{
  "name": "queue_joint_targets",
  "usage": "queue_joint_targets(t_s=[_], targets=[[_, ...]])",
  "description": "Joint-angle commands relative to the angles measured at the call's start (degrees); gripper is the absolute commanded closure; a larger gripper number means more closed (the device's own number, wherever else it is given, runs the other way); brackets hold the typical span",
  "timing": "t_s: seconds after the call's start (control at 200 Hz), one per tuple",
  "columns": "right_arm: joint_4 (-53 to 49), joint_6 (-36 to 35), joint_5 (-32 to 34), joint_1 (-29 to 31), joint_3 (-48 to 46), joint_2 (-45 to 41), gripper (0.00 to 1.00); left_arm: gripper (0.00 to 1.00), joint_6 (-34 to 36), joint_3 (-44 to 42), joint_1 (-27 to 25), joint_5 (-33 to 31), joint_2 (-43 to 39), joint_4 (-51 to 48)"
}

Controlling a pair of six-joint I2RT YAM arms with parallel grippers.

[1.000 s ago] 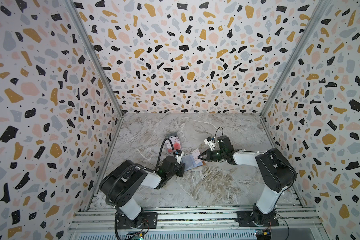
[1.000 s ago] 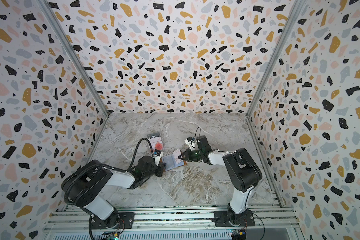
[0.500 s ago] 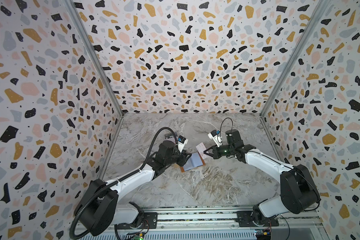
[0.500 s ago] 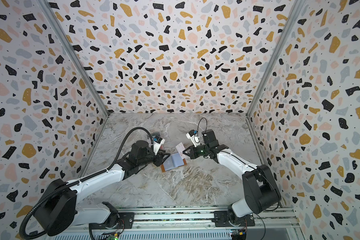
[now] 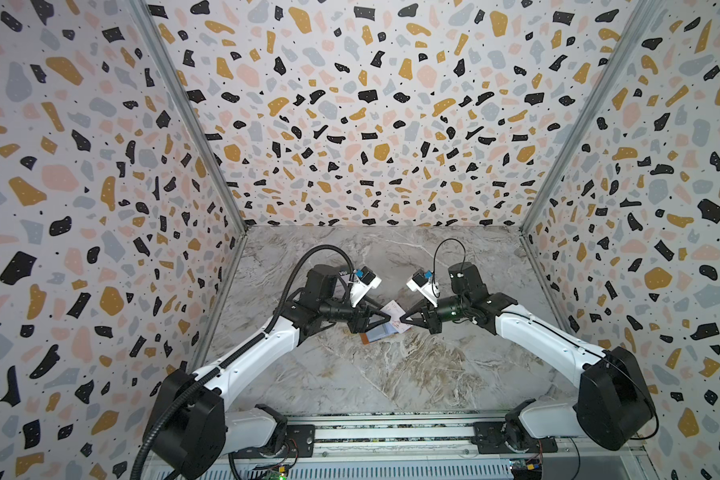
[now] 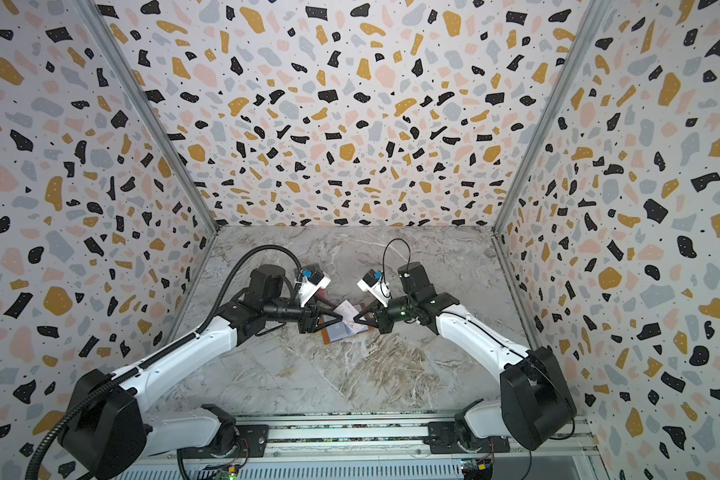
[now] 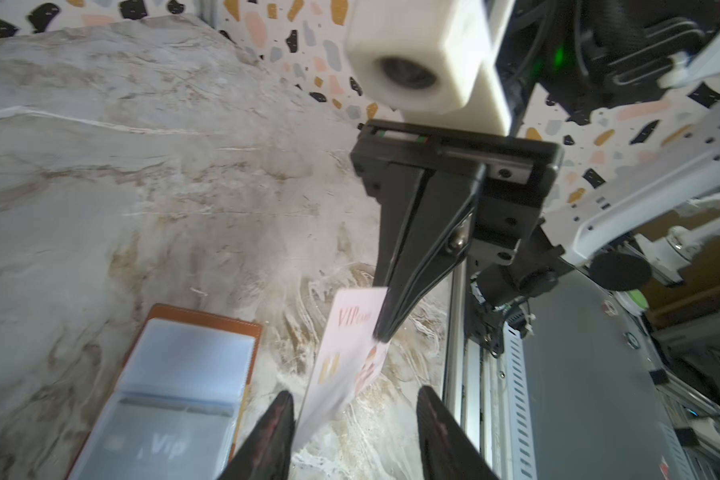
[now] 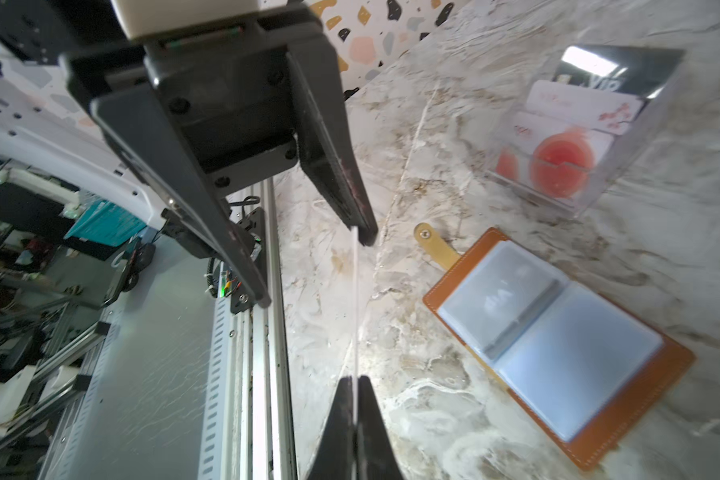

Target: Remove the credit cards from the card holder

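Right gripper (image 8: 356,380) clamped tight on one short end of the white VIP card (image 7: 346,353). The card is held up off the table (image 5: 391,374) and shows only as a thin edge-on line in the right wrist view. Left gripper (image 7: 355,397) has its jaws well apart, straddling the card's other end. One finger (image 7: 279,419) sits right against the card face, contact can't be confirmed, the other is clear of it. In both top views the grippers meet tip to tip mid-table and cover only the ends of the card.

Card holder (image 8: 578,361) lies open flat on the table, below and just beside the raised card, strap tab sticking out. Top views show only a corner of it, with the left gripper over the rest. A grey Vip card (image 8: 499,297) sits in one sleeve, blurred; the other sleeve looks empty.

Clear case (image 8: 632,145) stands near the holder, not touching, with a red-circle card (image 8: 562,160) and a dark Vip card (image 8: 607,83) inside; card count unreadable. In top views the case is nearly all behind the left arm
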Motion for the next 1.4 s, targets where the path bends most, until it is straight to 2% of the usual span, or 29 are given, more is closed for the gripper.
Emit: queue_joint_targets(t_s=[0.0, 0.12, 0.195, 0.4, 0.44, 0.47, 0.475, 0.48, 0.486, 0.491, 0.511, 0.556, 0.601, 0.671, 0.781, 0.886, 0.976, 1.146, 1.391], targets=[[-1.1, -2.9, -4.3, 0.8, 1.3, 0.4, 1.0, 0.56, 4.5, 2.4, 0.4, 8.8, 0.6, -4.6], [1.0, -2.8, -5.6, 1.1, 0.8, 0.1, 1.0, 0.6, 9.0, 3.5, 0.4, 10.2, 0.8, -9.6], [0.9, -3.3, -5.9, 1.1, 0.9, 0.5, 1.0, 0.65, 9.4, 3.5, 0.5, 11.2, 0.8, -10.0], [0.9, -3.9, -6.5, 1.6, 0.9, 1.2, 1.0, 0.99, 8.8, 3.8, 0.5, 13.3, 1.2, -9.2], [1.5, -3.2, -6.4, 1.5, 0.7, 1.0, 0.95, 1.0, 8.1, 3.7, 0.5, 13.3, 1.1, -8.5], [2.5, -2.1, -6.5, 1.2, 0.2, 0.8, 0.88, 1.0, 7.1, 3.6, 0.6, 13.1, 1.0, -7.3], [2.7, -2.1, -6.6, 1.2, 0.1, 0.8, 0.83, 1.0, 6.9, 3.6, 0.7, 12.9, 1.0, -7.1], [3.0, -1.7, -6.7, 1.1, 0.0, 0.8, 0.83, 1.0, 6.6, 3.6, 0.7, 12.8, 1.0, -6.9], [3.3, -1.7, -6.8, 1.0, -0.1, 0.7, 0.77, 1.0, 6.2, 3.5, 0.8, 12.7, 0.9, -6.6], [3.6, -1.1, -6.8, 0.9, -0.3, 0.7, 0.77, 1.0, 5.8, 3.4, 0.8, 12.7, 0.9, -6.2], [5.3, 0.3, -7.0, 0.4, -1.2, 0.3, 0.65, 1.0, 4.0, 3.1, 0.9, 12.2, 0.7, -4.6], [11.1, 4.4, -7.7, -0.8, -4.1, -0.6, 0.51, 1.0, -1.7, 1.6, 1.1, 10.5, -0.1, 1.6], [19.6, 10.0, -8.5, -1.8, -8.0, -2.1, 0.44, 1.0, -8.6, -0.5, 1.2, 7.7, -1.4, 9.1], [33.4, 19.0, -9.0, -2.3, -13.5, -3.9, 0.39, 1.0, -18.1, -4.4, 1.5, 3.9, -3.5, 22.3], [52.2, 30.6, -7.1, -1.9, -19.3, -4.3, 0.38, 1.0, -30.4, -9.5, 1.5, -1.6, -5.6, 38.2], [68.0, 39.3, -4.3, -0.9, -22.6, -2.7, 0.39, 1.0, -37.9, -13.2, 1.5, -4.6, -6.2, 48.9], [76.9, 44.3, -2.0, -0.3, -23.2, -0.6, 0.42, 1.0, -43.5, -16.0, 1.5, -5.4, -6.1, 57.4], [90.3, 51.6, -0.5, -0.3, -21.9, 3.7, 0.5, 1.0, -46.4, -18.3, 1.5, -6.4, -6.4, 61.7], [93.0, 54.1, -0.5, -0.3, -19.7, 5.3, 0.66, 1.0, -46.4, -19.6, 1.5, -6.7, -6.9, 62.1]])
